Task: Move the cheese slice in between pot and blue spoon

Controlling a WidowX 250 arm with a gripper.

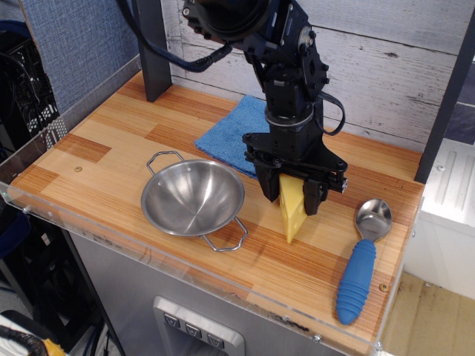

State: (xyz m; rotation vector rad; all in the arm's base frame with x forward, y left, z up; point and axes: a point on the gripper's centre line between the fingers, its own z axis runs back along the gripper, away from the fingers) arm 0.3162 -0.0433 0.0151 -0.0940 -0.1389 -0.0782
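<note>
The cheese slice [292, 213] is a yellow wedge lying flat on the wooden table, between the pot and the blue spoon. My black gripper [294, 196] comes straight down over it, and its two fingers close on the wedge's back part. The tip of the wedge seems to touch the table. The pot [193, 198] is a shiny steel bowl with two wire loop handles, left of the cheese. The blue spoon [361, 261] lies to the right, its metal scoop toward the back and its ribbed blue handle toward the front edge.
A square blue cloth [239, 135] lies behind the gripper, partly hidden by the arm. A dark post [153, 48] stands at the back left. A clear plastic rim [178, 278] runs along the table's front edge. A white plank wall is behind.
</note>
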